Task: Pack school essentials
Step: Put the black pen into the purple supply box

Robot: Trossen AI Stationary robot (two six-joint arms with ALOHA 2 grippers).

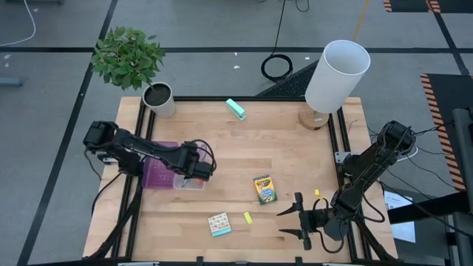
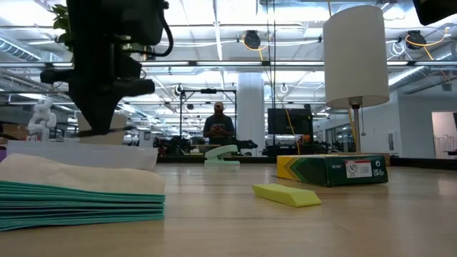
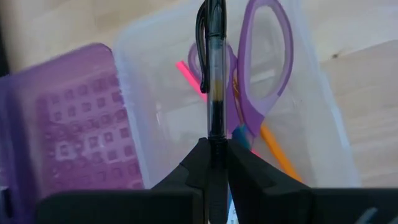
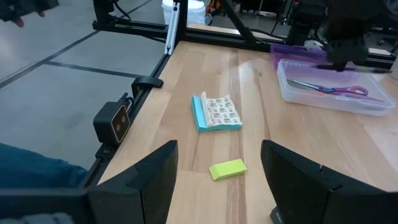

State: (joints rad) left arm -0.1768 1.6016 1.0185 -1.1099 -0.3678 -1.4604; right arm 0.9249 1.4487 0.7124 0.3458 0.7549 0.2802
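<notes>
The left gripper [image 3: 214, 163] was pinched tight on the black pen [image 3: 214, 81], holding it by one end directly above the clear case [image 3: 311, 81]. Inside that open tray lay the purple-handled scissors [image 3: 264, 62], a pink pencil [image 3: 189, 76] and an orange pencil [image 3: 280, 155], the pencils partly hidden under the scissors and the pen. The case's purple lid [image 3: 68, 124] lay folded open flat beside the tray. From overhead the left gripper [image 1: 198, 168] sat over the case at the table's left side.

The right gripper [image 1: 294, 221] was raised near the front right of the wooden table [image 1: 281, 148], its two fingers [image 4: 298, 180] spread wide apart and holding nothing. Ahead of it lay the small yellow eraser [image 4: 227, 168], and just past that the patterned square pad [image 4: 217, 112] with its teal edge. The yellow-green crayon box [image 1: 264, 189] lay flat near the table's middle, apart from both grippers, and a tiny yellow piece [image 1: 317, 193] sat near the right arm. A teal stapler [image 1: 236, 108] lay toward the far edge, between a potted plant [image 1: 129, 59] and a white-shaded lamp [image 1: 336, 74]. In the low view a person [image 2: 218, 123] stood far back in the room
</notes>
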